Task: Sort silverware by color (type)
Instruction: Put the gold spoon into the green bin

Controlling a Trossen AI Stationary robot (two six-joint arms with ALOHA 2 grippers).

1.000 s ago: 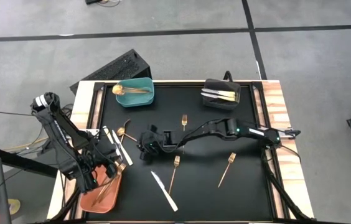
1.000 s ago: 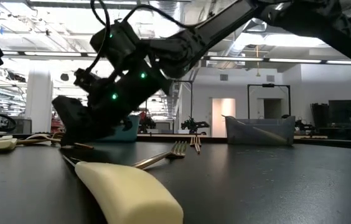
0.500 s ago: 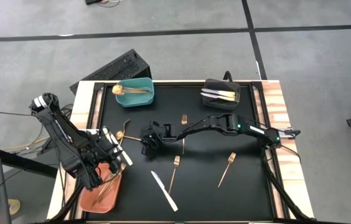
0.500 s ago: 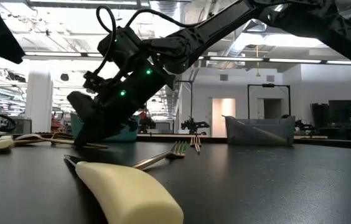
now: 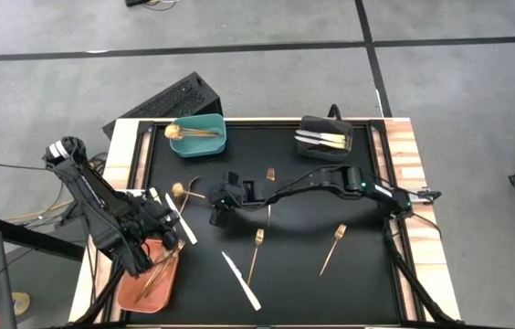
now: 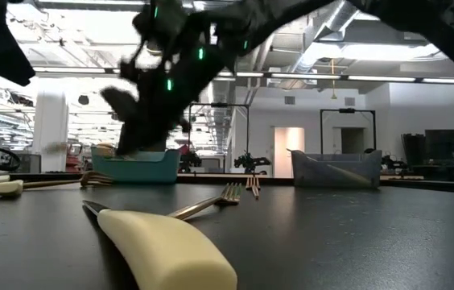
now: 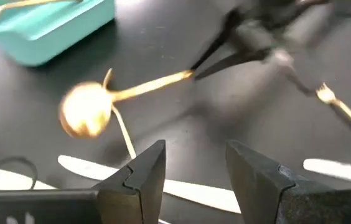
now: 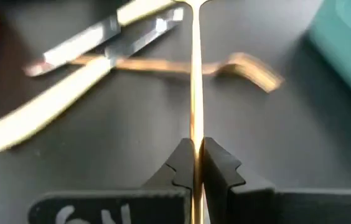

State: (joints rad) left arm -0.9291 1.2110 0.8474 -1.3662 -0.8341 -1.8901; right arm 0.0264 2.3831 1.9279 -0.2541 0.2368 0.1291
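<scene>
Left of centre in the overhead frame, the right tool (image 5: 218, 199) has its fingers pinched shut on the handle of a gold spoon (image 5: 185, 190), whose long axis runs roughly left to right, bowl toward the left edge, just below the teal bin (image 5: 196, 135) at upper left of the black tabletop (image 5: 285, 265). The right wrist camera shows the slim gold handle clamped between the closed fingers (image 8: 214, 163) and running straight away from them. The left tool (image 5: 157, 236) hovers at lower left above the orange bin (image 5: 148, 283), its fingers (image 7: 143, 180) spread apart around nothing. Two white-handled knives (image 5: 173, 214) lie nearly parallel just beside it; another white-handled knife (image 5: 240, 281) and two gold forks (image 5: 255, 256) (image 5: 332, 248) rest lower centre, each angled diagonally.
</scene>
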